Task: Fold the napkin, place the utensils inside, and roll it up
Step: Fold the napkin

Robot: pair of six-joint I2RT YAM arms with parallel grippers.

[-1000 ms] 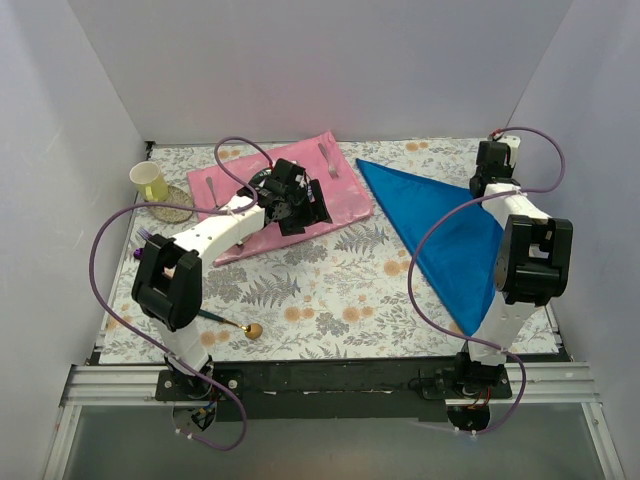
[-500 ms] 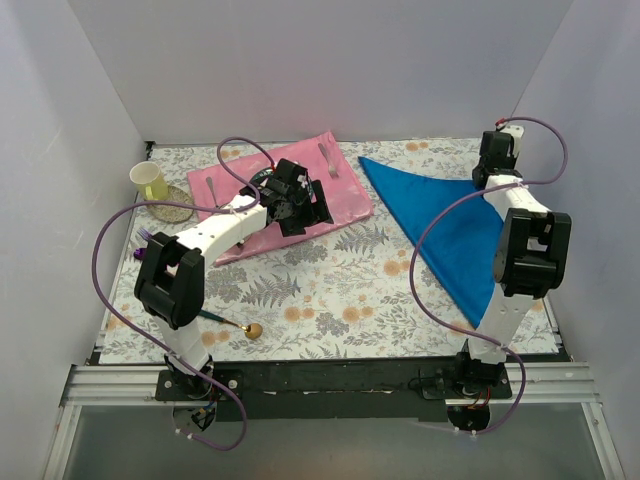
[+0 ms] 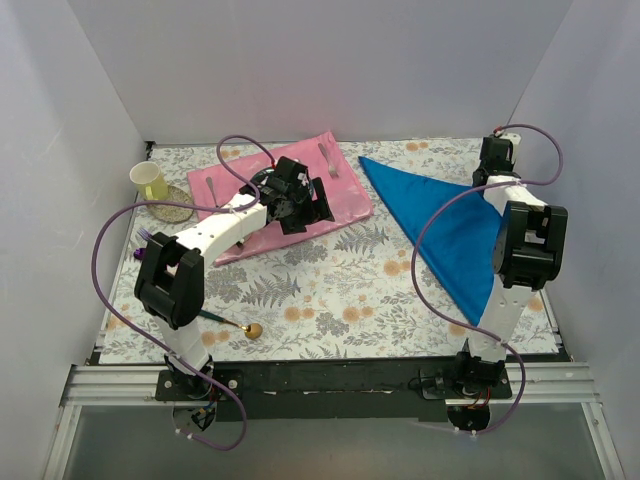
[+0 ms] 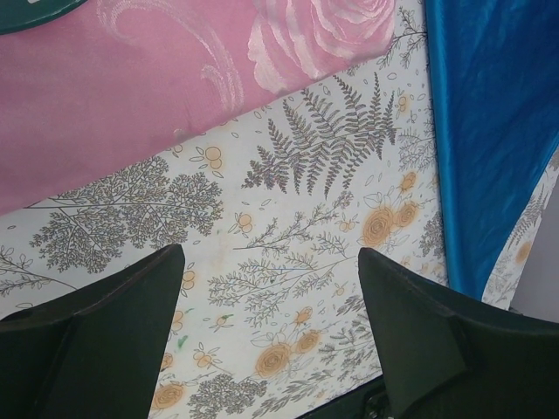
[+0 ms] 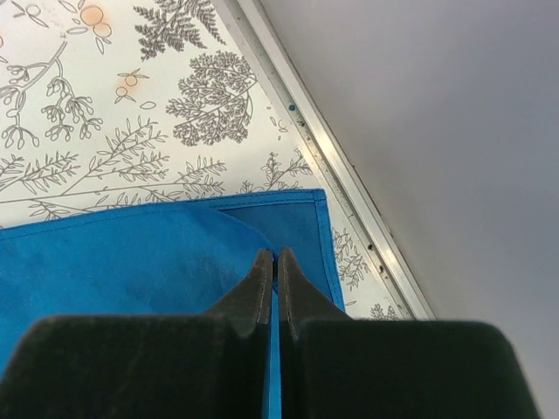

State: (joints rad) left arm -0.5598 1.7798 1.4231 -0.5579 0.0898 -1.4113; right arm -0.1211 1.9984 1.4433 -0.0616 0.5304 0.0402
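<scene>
Left gripper: jaws spread wide, gripping nothing, above the floral tabletop beside the glossy pink placemat. Right gripper: jaws clamped together at the far right corner of the soft blue napkin, which is folded into a triangle; can't tell if cloth is pinched. Gold-bowled spoon lies front left.

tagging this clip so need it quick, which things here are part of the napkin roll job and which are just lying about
Part of the job:
- blue napkin
- gold-bowled spoon
- silver fork
- purple utensil, partly hidden by the left arm

Just lying about:
- pink placemat
- yellow cup
</scene>
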